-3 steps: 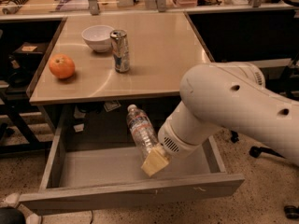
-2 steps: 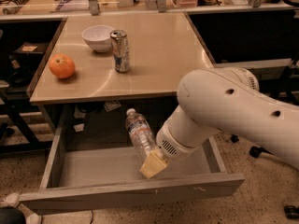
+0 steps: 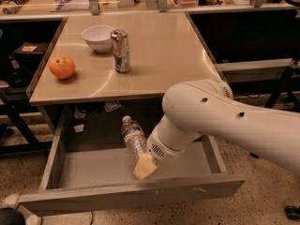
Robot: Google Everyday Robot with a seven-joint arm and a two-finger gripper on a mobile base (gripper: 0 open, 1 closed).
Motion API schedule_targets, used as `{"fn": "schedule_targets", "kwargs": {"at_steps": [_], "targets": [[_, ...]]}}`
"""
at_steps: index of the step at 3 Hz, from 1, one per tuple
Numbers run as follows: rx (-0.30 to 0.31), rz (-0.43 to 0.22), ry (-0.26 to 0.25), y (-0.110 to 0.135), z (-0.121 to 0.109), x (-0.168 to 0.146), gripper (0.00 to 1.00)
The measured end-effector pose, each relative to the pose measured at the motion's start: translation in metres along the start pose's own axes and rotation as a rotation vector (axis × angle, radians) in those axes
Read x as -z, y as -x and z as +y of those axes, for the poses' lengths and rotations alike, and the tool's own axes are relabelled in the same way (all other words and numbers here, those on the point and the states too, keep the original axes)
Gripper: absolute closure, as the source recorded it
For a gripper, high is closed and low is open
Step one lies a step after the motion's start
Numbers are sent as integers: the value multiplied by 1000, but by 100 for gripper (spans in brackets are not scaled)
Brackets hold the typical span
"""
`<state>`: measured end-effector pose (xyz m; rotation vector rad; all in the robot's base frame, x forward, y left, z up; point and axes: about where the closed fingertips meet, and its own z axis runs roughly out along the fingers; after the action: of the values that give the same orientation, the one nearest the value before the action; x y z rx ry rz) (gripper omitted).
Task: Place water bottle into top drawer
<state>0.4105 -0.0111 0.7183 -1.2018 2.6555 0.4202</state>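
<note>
Water bottle (image 3: 132, 137) work sits low in the frame, so I start at the bottom edge. The top drawer (image 3: 131, 196) is pulled out toward the camera, its flat grey front panel running across the lower part of the view and its grey sides leading back under the surface (image 3: 164, 46).

Just behind that panel, right of the drawer's middle, my gripper (image 3: 143, 166) is down inside the drawer, showing a pale yellowish pad. It is closed around the lower end of the water bottle. The bottle is within the drawer's outline, tilted, with its cap pointing up and to the upper left toward the underside of the surface. I cannot tell whether its base touches the drawer floor.

The big white arm (image 3: 225, 121) comes in from the right edge and covers the drawer's right rear corner.

Farther back, on top of the surface, an orange (image 3: 62, 66) lies near the left edge. A metal can (image 3: 121, 50) stands upright to its right, and a white bowl (image 3: 98, 36) sits just beside the can, up and to its left.
</note>
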Motion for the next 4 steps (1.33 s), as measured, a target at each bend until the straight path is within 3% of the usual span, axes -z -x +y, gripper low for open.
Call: {"fn": "schedule_targets", "kwargs": {"at_steps": [2,4], "targets": [[22,51,52,12,-25,-46,100],[36,57,89,27,-49,-79,100]]}}
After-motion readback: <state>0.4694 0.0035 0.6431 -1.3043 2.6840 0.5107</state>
